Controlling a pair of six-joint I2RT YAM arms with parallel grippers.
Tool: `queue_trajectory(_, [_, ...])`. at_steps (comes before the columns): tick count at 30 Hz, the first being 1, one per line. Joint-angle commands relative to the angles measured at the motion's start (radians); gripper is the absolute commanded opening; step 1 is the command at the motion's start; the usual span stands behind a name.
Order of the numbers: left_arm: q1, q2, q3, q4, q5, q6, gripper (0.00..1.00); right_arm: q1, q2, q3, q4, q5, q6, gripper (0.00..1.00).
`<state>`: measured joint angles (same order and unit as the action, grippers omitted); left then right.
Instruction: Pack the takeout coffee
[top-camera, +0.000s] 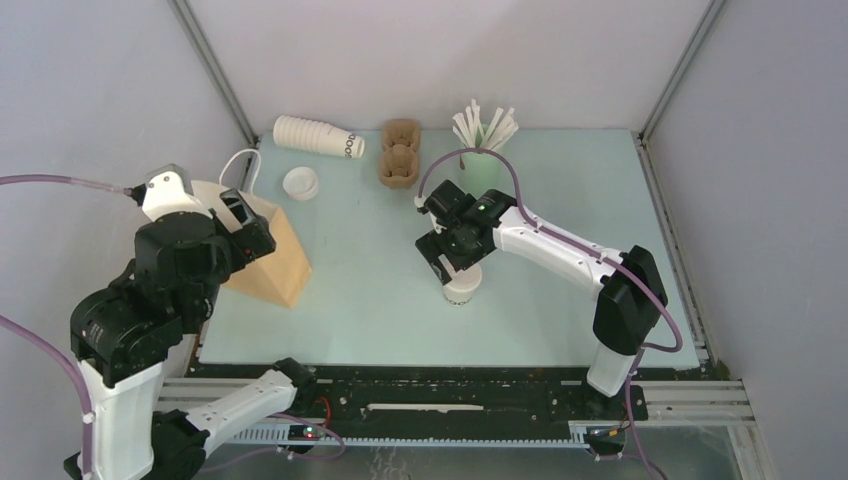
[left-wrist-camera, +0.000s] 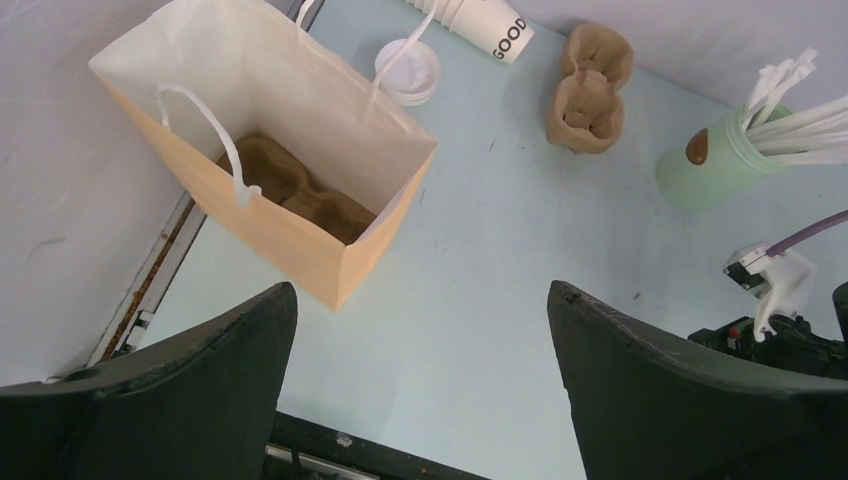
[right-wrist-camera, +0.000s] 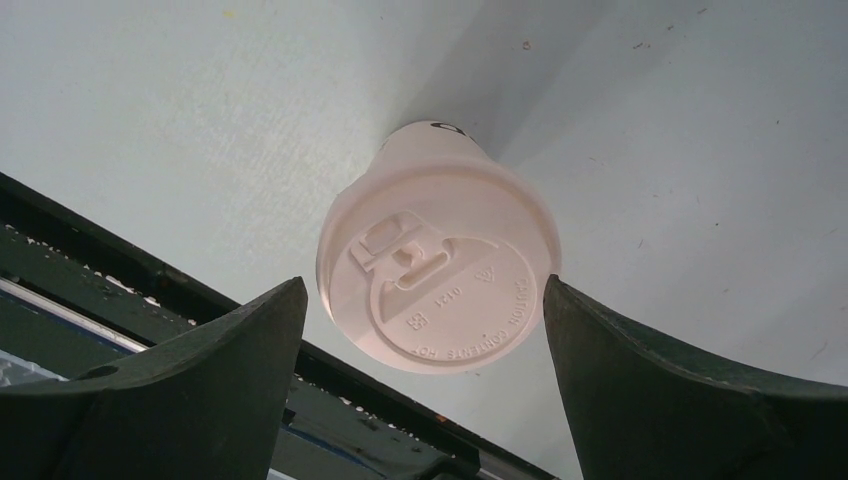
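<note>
The takeout coffee (top-camera: 463, 289) is a cream-white paper cup standing upright on the table with a white lid (right-wrist-camera: 440, 285) pressed on it. In the right wrist view a bit of dark lettering shows near the cup's base. My right gripper (right-wrist-camera: 424, 281) hangs just above it, open, with its fingers wide on either side of the lid and nothing held. In the top view the right gripper (top-camera: 455, 258) covers part of the lid. My left gripper (left-wrist-camera: 420, 290) is open and empty, up over the table beside the paper bag (left-wrist-camera: 300, 240).
The brown paper bag (top-camera: 272, 262) stands open at the left with a cardboard cup carrier (left-wrist-camera: 300, 190) inside. At the back lie a stack of nested cups (top-camera: 318, 136), a pile of lids (top-camera: 300, 183), another carrier (top-camera: 399, 153) and a green cup of white sticks (top-camera: 482, 165).
</note>
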<state>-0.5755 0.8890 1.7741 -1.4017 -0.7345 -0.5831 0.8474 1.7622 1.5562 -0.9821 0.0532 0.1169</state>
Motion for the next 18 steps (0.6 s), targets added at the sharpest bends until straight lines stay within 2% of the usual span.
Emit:
queue_trajectory(1, [0.003,-0.004,-0.020,0.012,-0.024,0.005,1.00,0.008,-0.028,0.007,0.006,0.019,-0.005,0.97])
queue_trajectory(18, [0.003,0.000,-0.042,0.030,-0.001,0.008,1.00,-0.009,-0.045,-0.001,0.004,0.005,0.009,0.99])
